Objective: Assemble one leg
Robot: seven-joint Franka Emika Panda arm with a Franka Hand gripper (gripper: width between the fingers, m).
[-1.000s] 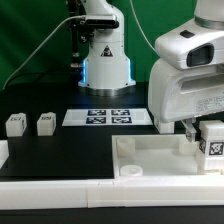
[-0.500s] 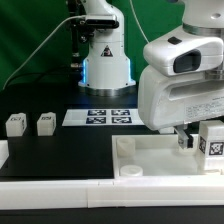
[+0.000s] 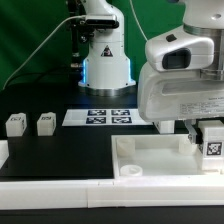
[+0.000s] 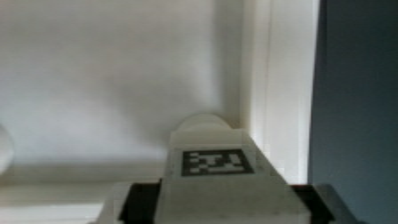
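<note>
- Here, a white robot arm [image 3: 185,85] fills the exterior view's right, bent low over a black desk [image 3: 60,150].
- Its end effector [image 4: 217,198] is clamped on the leg [image 3: 212,145], a stubby white post with a black-and-white tag, with a finger against each side.
- The leg sits above the white tray-like tabletop [image 3: 155,160], near its edge at the exterior view's right. Whether they touch is unclear.
- A second post [image 3: 14,123] and a third post [image 3: 45,122] stand well apart from it, at the exterior view's left.
- The marker board [image 3: 108,117] lies behind.
</note>
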